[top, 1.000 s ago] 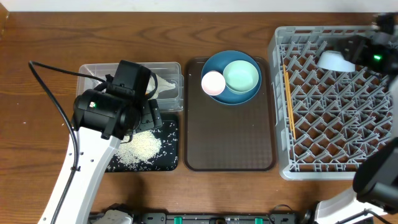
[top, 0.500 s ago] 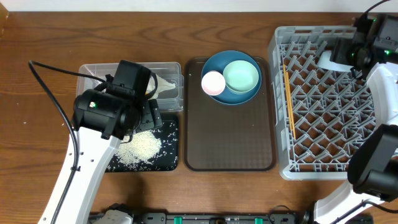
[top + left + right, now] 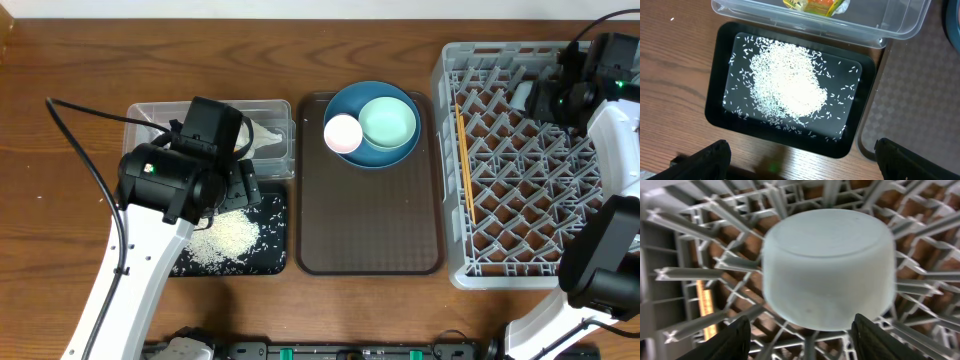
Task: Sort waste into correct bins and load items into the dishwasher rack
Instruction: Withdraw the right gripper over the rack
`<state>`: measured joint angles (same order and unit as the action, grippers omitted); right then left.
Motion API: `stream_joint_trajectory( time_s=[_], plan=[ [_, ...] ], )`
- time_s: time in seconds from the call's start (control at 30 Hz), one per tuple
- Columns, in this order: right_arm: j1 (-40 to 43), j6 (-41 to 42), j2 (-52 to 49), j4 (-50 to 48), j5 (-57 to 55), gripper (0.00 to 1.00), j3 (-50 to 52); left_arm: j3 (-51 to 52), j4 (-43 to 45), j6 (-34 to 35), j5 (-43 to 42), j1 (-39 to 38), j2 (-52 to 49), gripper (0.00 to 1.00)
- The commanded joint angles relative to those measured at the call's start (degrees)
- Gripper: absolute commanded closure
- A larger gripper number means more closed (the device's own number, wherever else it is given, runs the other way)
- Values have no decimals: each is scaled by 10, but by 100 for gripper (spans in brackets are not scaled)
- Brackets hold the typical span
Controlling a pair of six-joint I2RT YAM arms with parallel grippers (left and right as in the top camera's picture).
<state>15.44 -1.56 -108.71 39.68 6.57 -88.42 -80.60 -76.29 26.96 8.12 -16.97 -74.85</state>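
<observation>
- dishwasher rack (image 3: 520,190) is filling the right side.
- large dark-blue bowl (image 3: 350,100) is waiting on the brown tray (image 3: 370,230), left of the right gripper (image 3: 799,327), probably next.
- small light-blue bowl (image 3: 827,270) is resting upside down on the rack's far pegs, straight ahead of that gripper.
- right gripper is hanging spread wide either side of it, looks released.
- left gripper (image 3: 802,147) is hovering spread, holding nothing, over the rice (image 3: 787,85).

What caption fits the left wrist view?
Loose white rice grains heaped on flat black rectangular tray; open left gripper above.
</observation>
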Motion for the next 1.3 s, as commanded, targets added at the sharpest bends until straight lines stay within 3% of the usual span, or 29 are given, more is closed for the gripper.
stream_joint_trajectory(
  time_s=[0.0, 0.27, 0.37, 0.5, 0.97, 1.27],
  plan=[
    [0, -3, 19, -12, 66, 37, -5, 1, -2, -3, 9, 3, -2, 5],
    [0, -2, 28, -83, 54, 38, -4, 1, -2, -3, 10, 3, -2, 5],
    [0, -3, 14, -92, 48, 35, -4, 1, -2, -3, 10, 3, -2, 5],
    [0, -3, -19, -112, 48, 21, -4, 1, -2, -3, 9, 3, -2, 5],
    [3, -2, -37, -92, 51, 25, -4, 1, -2, -3, 10, 3, -2, 5],
    [2, -2, 47, -54, 203, 23, -4, 1, -2, -3, 9, 3, -2, 5]
  ],
)
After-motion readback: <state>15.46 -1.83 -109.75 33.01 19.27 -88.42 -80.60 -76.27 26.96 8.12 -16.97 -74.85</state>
